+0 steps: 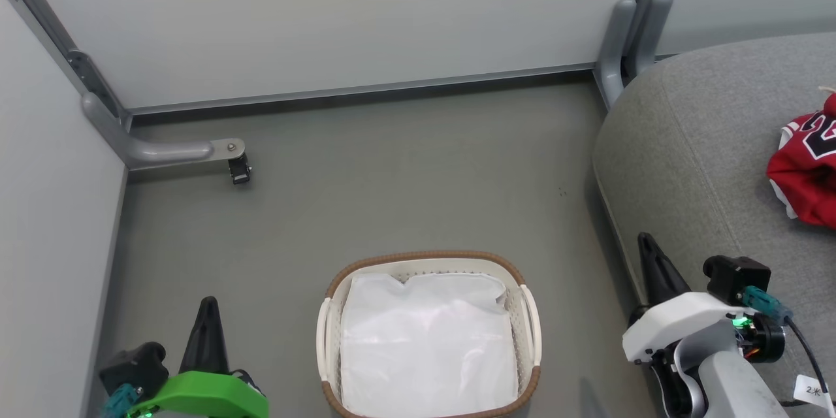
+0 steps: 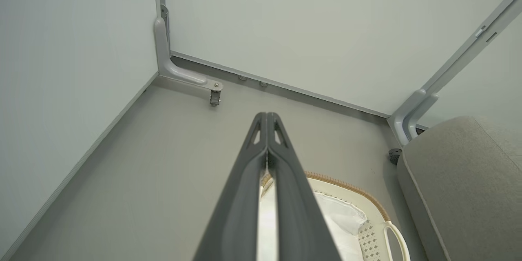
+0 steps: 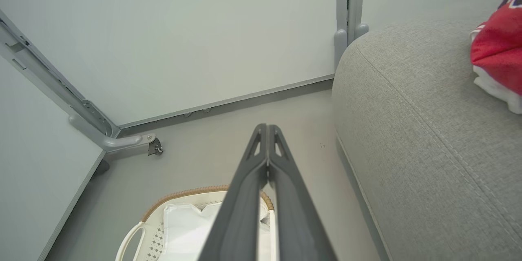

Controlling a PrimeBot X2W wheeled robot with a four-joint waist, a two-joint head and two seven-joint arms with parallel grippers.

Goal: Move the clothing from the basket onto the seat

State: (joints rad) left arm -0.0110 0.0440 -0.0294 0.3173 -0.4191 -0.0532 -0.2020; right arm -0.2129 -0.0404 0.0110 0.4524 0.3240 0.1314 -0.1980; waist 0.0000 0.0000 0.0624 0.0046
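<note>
Closed and empty, the left claw (image 1: 209, 305) and right claw (image 1: 646, 240) flank the basket (image 1: 424, 255), clothing (image 1: 806, 176) on the seat (image 1: 686, 144), caster bracket (image 1: 225, 151) beyond.

Looked like a lab test booth: partition panels (image 1: 339, 19) on caster feet (image 1: 239, 168) beyond the right claw (image 1: 646, 241), sofa (image 1: 692, 144) beside it.

A small rounded rectangular white plastic laundry basket (image 1: 428, 255) has a brown woven rim and walls dotted with diamond-shaped perforations. Its plain white fabric liner (image 1: 424, 346) is unpatterned. A bright red jersey (image 1: 806, 176) carries white trim and black-and-white lettering. The large light-grey fabric sofa cushion (image 1: 692, 144) is faintly flecked. The floor (image 1: 392, 176) is dull grey-green. The left gripper (image 1: 209, 305) is dark with a bright green shell, and the right gripper (image 1: 646, 240) is dark with a white one.
</note>
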